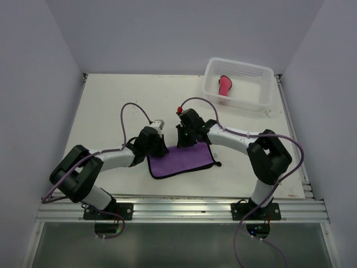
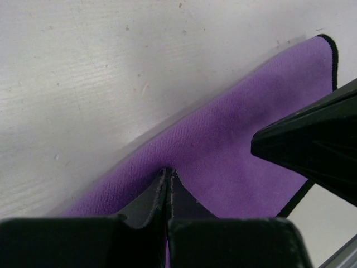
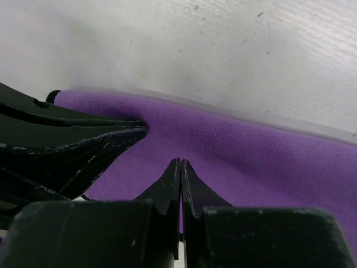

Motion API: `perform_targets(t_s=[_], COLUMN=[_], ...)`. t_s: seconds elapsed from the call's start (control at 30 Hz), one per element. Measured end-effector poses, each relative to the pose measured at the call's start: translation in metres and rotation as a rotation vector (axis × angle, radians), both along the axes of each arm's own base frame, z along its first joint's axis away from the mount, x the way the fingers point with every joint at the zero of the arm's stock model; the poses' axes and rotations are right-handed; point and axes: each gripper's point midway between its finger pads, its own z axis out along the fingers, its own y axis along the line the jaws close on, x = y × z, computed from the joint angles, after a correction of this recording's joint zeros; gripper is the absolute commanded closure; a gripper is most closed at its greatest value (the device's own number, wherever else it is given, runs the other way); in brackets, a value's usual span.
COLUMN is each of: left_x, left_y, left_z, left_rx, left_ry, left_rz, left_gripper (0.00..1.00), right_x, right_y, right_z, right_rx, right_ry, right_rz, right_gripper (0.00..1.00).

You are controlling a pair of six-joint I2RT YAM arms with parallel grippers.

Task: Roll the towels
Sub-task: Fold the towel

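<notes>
A purple towel with black trim lies flat on the white table between the two arms. My left gripper is at the left part of its far edge, and in the left wrist view its jaws are shut, pinching the purple towel. My right gripper is at the same edge, just to the right. Its jaws are also shut, tips just above the purple towel. A pink-red towel lies rolled in the basket.
The white perforated basket stands at the back right of the table. The two grippers are close together: the right one's finger shows in the left wrist view, the left one's fingers in the right wrist view.
</notes>
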Motion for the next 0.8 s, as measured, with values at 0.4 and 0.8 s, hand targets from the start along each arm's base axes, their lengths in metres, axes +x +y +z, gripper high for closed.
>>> perform_targets(t_s=[0.4,0.8], left_x=[0.000,-0.001], left_y=[0.001,0.002], left_z=[-0.013,-0.014], left_rx=[0.012,0.002], left_ry=[0.006,-0.009], left_rz=[0.001,0.003], left_gripper=[1.00,1.00], right_x=[0.008,0.014], right_y=[0.018,0.010], right_z=[-0.029,-0.043], right_rx=[-0.016,-0.044], right_ry=[0.045,0.060], right_rz=[0.009,-0.011], right_gripper=[1.00,0.89])
